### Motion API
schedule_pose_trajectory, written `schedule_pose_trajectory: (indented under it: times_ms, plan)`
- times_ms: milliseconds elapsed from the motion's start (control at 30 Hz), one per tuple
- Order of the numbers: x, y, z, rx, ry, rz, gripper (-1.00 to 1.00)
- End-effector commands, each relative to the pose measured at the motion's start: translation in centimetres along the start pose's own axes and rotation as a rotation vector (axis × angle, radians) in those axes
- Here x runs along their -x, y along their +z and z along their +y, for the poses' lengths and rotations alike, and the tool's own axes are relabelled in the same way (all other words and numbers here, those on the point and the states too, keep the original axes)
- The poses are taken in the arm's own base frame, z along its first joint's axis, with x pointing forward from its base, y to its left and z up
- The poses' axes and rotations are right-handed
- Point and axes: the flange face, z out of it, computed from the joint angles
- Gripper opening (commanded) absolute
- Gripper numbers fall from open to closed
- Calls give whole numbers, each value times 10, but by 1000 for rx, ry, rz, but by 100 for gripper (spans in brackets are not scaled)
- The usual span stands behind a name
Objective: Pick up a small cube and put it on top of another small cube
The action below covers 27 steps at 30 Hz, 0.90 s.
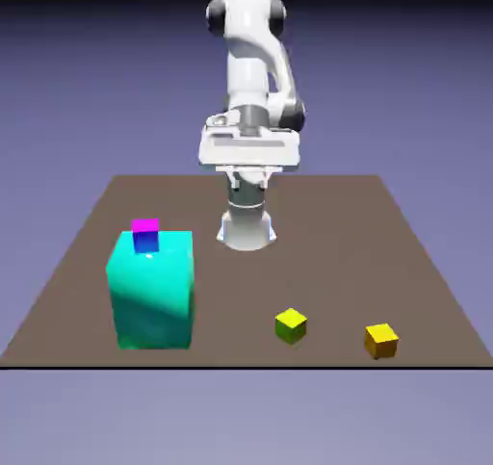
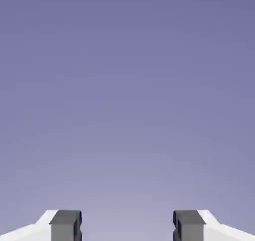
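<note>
Clearly, the jaws [image 2: 127, 226] stand well apart with nothing between them, up near the far side of the scene. The golden-orange cube [image 1: 381, 341] sits at the near right of the table [image 1: 241, 290], close to its edge, with the yellow-green cube [image 1: 291, 325] to its left. Both look turned askew, so a misaligned grip could pinch corners, and a nudge might send the golden-orange one over the edge.

The robot arm [image 1: 247, 59] is shiny white with smooth, round parts. Black round caps [image 1: 277, 16] sit on its joints, and a gray ring goes around it. Its tool [image 2: 127, 225] has small, blocky gray tips.
</note>
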Motion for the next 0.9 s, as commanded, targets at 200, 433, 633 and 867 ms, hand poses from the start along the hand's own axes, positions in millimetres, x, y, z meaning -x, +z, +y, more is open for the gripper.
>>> schedule_pose_trajectory:
  times_ms: [200, 433, 633, 867]
  plan:
    - [36, 66, -71, 148, -371, -235, 0]
    - [94, 129, -128, 303, -742, -425, 0]
    - [154, 177, -165, 445, -1049, -549, 0]
    - [233, 226, -194, 625, -1381, -647, 0]
